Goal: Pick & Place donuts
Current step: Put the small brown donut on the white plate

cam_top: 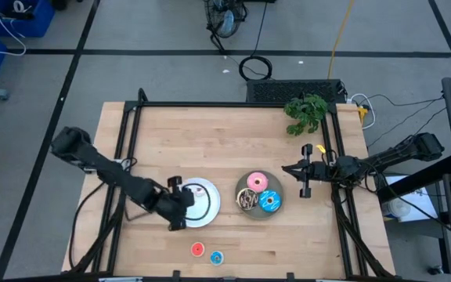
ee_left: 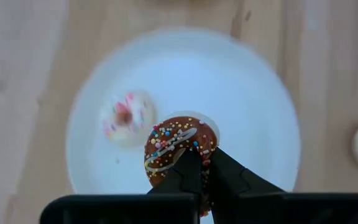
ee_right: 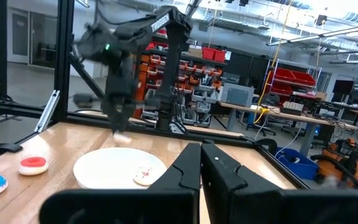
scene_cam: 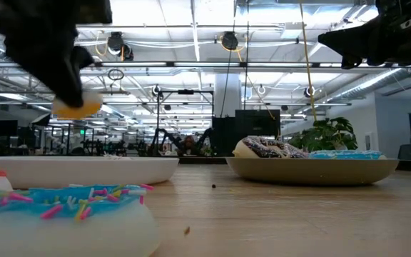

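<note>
My left gripper (cam_top: 177, 205) is shut on the tiny brown sprinkled donut (ee_left: 176, 146), above the white plate (cam_top: 210, 205). The tiny white-pink donut (ee_left: 127, 116) lies flat on that plate. The tiny red donut (cam_top: 197, 249) and tiny blue donut (cam_top: 216, 257) lie on the table near its front edge. The pink (cam_top: 256, 182), blue streaked (cam_top: 270, 202) and brown streaked (cam_top: 247, 200) donuts lie on the grey plate (cam_top: 276, 186). My right gripper (cam_top: 302, 178) is shut and empty, right of the grey plate. My left gripper pinches the tiny brown donut's ring on one side (ee_left: 194, 163) between its two fingers. The fingers come from above, pointing down. The donut sits about level, lifted clear above the white plate (scene_cam: 84, 170), and its pale underside (scene_cam: 77, 107) shows in the low view.
A green plant sprig (cam_top: 305, 111) lies at the table's far right corner. Bare wood lies left of the white plate and along the far half of the table. A black frame rail (cam_top: 131, 141) runs along the sides.
</note>
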{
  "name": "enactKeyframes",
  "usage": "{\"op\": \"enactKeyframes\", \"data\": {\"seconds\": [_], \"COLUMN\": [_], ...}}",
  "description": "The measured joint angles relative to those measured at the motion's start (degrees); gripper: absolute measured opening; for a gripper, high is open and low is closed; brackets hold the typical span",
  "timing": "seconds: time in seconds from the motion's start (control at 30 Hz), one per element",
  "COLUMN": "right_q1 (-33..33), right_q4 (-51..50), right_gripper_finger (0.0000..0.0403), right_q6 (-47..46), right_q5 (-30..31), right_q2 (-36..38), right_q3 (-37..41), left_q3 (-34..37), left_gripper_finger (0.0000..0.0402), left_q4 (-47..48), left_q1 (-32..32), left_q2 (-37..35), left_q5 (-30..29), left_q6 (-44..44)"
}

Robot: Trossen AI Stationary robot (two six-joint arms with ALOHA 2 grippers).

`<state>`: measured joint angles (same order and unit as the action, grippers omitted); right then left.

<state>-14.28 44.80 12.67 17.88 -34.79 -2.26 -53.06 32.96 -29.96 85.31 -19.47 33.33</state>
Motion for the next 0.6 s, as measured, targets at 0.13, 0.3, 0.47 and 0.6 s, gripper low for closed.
{"op": "enactKeyframes", "data": {"seconds": [0.13, 0.3, 0.47, 0.6], "right_q1": [0.0, 0.0, 0.0, 0.0], "right_q4": [0.1, 0.4, 0.4, 0.0], "right_gripper_finger": [0.0, 0.0, 0.0, 0.0], "right_q6": [0.0, 0.0, 0.0, -1.0], "right_q5": [0.0, 0.0, 0.0, 0.0], "right_q2": [0.0, 0.0, 0.0, 0.0], "right_q3": [0.0, 0.0, 0.0, 0.0], "left_q3": [0.0, 0.0, 0.0, -0.3], "left_gripper_finger": [0.001, 0.0015, 0.0016, 0.0007], "left_q4": [0.1, 0.6, 0.5, 0.4], "left_q1": [0.6, 2.8, 5.0, 6.0], "left_q2": [4.9, 9.3, 12.5, 13.5], "left_q5": [2.9, 4.5, 5.7, 7.1], "left_q6": [0.7, 1.5, 0.5, -0.4]}}
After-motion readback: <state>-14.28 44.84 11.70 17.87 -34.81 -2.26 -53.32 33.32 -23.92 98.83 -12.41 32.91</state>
